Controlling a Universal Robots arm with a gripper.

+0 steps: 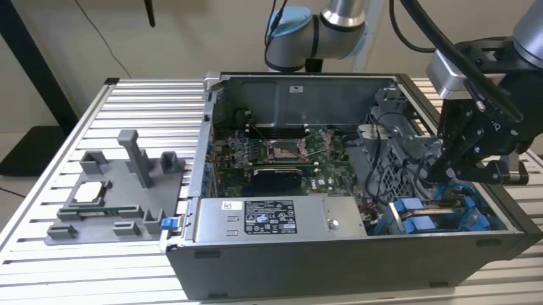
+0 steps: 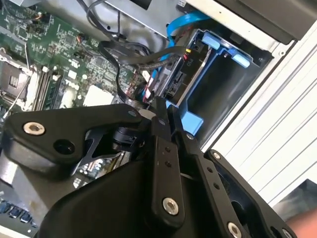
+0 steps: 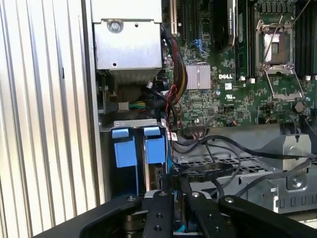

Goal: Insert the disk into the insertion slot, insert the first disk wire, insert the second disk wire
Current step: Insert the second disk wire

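Note:
The disk, in its blue carrier (image 1: 416, 216), sits inside the insertion slot (image 1: 496, 222) at the front corner of the open case on the exterior view's right. The carrier's blue tabs (image 3: 124, 148) show in both wrist views, with several such tabs (image 2: 214, 40) in the second. My gripper (image 1: 441, 171) hangs just above the disk's inner end. Its fingers (image 2: 161, 148) are pressed together, tips (image 3: 177, 181) beside a bundle of black and red wires (image 2: 148, 87). I cannot tell whether anything thin is pinched between them. A blue cable (image 2: 181, 22) curves past the cage.
The motherboard with its CPU socket (image 1: 284, 149) fills the case floor. A grey labelled power-supply box (image 1: 276, 219) lies along the front wall. Loose black cables (image 3: 233, 148) cross a perforated metal cage. A grey fixture (image 1: 119, 190) stands on the slatted table at the exterior view's left.

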